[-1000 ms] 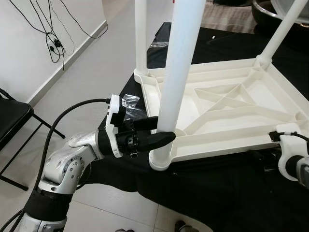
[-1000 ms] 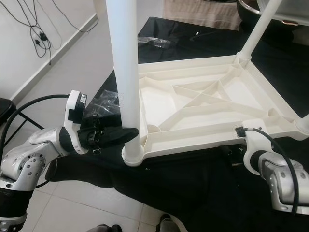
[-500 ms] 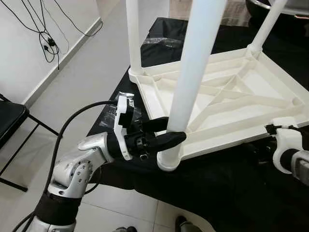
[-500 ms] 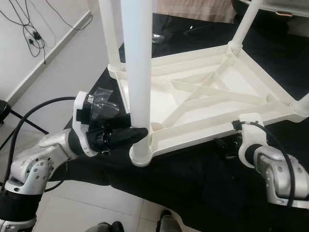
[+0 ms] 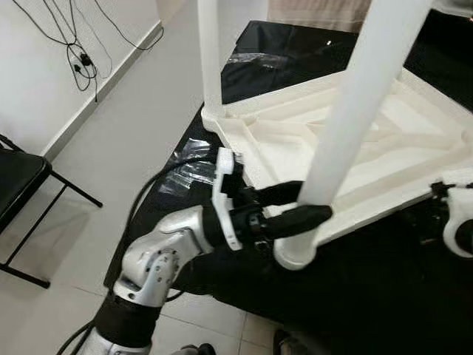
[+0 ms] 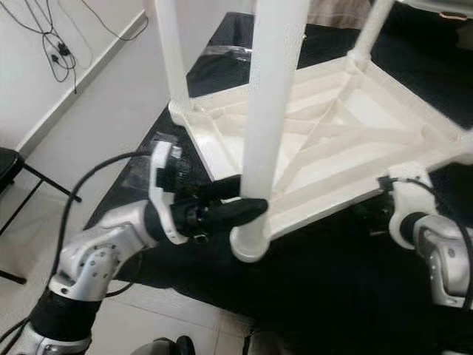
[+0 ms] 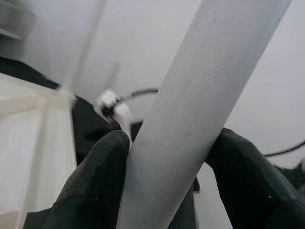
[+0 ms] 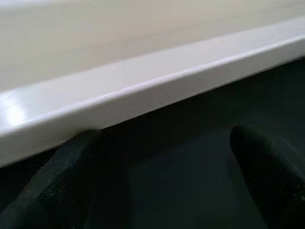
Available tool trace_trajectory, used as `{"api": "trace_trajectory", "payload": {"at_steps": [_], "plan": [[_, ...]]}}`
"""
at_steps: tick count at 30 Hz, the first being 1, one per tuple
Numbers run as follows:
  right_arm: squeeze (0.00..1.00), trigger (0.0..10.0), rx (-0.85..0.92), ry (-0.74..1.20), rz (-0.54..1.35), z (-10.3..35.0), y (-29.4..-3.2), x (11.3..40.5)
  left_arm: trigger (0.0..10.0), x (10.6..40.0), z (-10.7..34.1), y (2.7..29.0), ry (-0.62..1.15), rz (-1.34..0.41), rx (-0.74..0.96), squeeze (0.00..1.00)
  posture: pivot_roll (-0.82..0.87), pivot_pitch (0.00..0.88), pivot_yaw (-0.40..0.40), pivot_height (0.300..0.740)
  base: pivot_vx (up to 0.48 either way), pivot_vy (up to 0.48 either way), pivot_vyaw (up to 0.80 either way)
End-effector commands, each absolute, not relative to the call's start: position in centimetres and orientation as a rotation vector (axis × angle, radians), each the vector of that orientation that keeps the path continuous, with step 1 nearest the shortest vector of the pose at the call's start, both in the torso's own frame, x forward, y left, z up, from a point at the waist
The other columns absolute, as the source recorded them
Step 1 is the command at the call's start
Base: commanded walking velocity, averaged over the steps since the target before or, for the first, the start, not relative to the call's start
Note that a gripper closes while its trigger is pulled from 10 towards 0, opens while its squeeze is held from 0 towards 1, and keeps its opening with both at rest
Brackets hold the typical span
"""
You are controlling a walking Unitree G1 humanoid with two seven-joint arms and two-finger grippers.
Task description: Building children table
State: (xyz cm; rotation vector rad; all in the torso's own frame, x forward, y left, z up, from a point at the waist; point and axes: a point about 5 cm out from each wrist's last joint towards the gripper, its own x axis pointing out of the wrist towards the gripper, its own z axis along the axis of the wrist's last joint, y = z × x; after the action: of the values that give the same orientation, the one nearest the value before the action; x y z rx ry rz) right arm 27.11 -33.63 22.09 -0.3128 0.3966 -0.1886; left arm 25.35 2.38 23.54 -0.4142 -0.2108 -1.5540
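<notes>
Table leg (image 5: 355, 111) upright in left claw (image 5: 304, 205), seemingly.

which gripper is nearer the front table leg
Left. The left gripper is clamped around the front leg just above its socket. The right gripper sits open at the tabletop's edge, off to the right of that leg.

Smooth glossy white plastic tabletop (image 5: 355, 140) and leg (image 5: 355, 111) on matt black cloth (image 5: 384, 296).

We lose the near table leg (image 5: 347, 126) past the top edge; the right gripper (image 6: 384, 214) is in view at the tabletop's rim (image 6: 347, 196).
</notes>
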Motion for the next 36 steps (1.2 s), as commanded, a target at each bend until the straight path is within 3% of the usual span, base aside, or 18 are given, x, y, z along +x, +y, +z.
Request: {"api": "trace_trajectory", "payload": {"at_steps": [1, 6, 7, 9, 10, 16, 23, 29, 32, 34, 35, 36], "plan": [[0.0, 10.0, -0.375, 0.275, -0.277, 24.6, -34.5, 27.1, 10.0, 24.5, 23.0, 1.5, -0.175, -1.608, -0.42, 0.0, -0.09, 0.21, 0.024, 0.74, 0.0, 0.0, 0.0], [0.0, 10.0, -0.401, 0.232, -0.329, 25.3, -34.9, 27.3, 10.0, 25.0, 22.3, 1.7, -0.155, -1.547, -0.371, 0.0, -0.09, 0.206, 0.022, 0.74, 0.0, 0.0, 0.0], [0.0, 10.0, -0.414, 0.226, -0.341, 25.4, -35.1, 27.3, 10.0, 24.9, 21.7, 2.3, -0.115, -1.537, -0.307, 0.32, -0.08, 0.206, 0.021, 0.74, 0.0, 0.0, 0.0], [0.0, 10.0, -0.418, 0.219, -0.356, 25.6, -35.2, 27.4, 10.0, 24.6, 21.3, 2.7, -0.09, -1.552, -0.274, 0.32, -0.08, 0.206, 0.021, 0.74, 0.0, 0.0, 0.0], [0.0, 10.0, -0.42, 0.211, -0.366, 25.7, -35.3, 27.4, 10.0, 24.4, 21.4, 2.9, -0.087, -1.557, -0.266, 0.96, -0.08, 0.206, 0.021, 0.74, 0.0, 0.0, 0.0], [0.0, 10.0, -0.407, 0.093, -0.465, 27.1, -36.0, 27.3, 10.0, 24.0, 23.1, 4.6, -0.143, -1.55, -0.243, 1.0, -0.07, 0.212, 0.021, 0.74, 0.0, 0.0, 0.0], [0.0, 10.0, -0.405, -0.004, -0.504, 27.7, -35.5, 27.0, 10.0, 21.9, 26.5, 9.5, -0.206, -1.613, -0.201, 1.0, -0.06, 0.211, 0.02, 0.74, 0.0, 0.0, 0.0], [0.0, 10.0, -0.387, 0.034, -0.435, 24.8, -33.5, 26.8, 10.0, 21.8, 26.2, 11.6, -0.182, -1.504, -0.153, 1.0, -0.05, 0.207, 0.023, 0.74, 0.0, 0.0, 0.0], [0.0, 10.0, -0.311, 0.044, -0.417, 22.4, -32.1, 26.3, 10.0, 22.6, 25.2, 12.7, -0.188, -1.306, -0.151, 1.0, -0.05, 0.199, 0.029, 0.74, 0.0, 0.0, 0.0], [0.0, 10.0, -0.311, 0.044, -0.417, 22.4, -32.1, 26.3, 10.0, 22.6, 25.2, 12.7, -0.188, -1.306, -0.151, 1.0, -0.05, 0.199, 0.029, 0.74, 0.0, 0.0, 0.0], [0.0, 10.0, -0.293, 0.04, -0.404, 21.4, -31.3, 25.9, 10.0, 23.5, 24.5, 13.4, -0.181, -1.153, -0.182, 0.8, -0.05, 0.193, 0.032, 0.74, 0.0, 0.0, 0.0], [0.0, 10.0, -0.293, 0.04, -0.404, 21.4, -31.3, 25.9, 10.0, 23.5, 24.5, 13.4, -0.181, -1.153, -0.182, 0.8, -0.05, 0.193, 0.032, 0.74, 0.0, 0.0, 0.0]]}}
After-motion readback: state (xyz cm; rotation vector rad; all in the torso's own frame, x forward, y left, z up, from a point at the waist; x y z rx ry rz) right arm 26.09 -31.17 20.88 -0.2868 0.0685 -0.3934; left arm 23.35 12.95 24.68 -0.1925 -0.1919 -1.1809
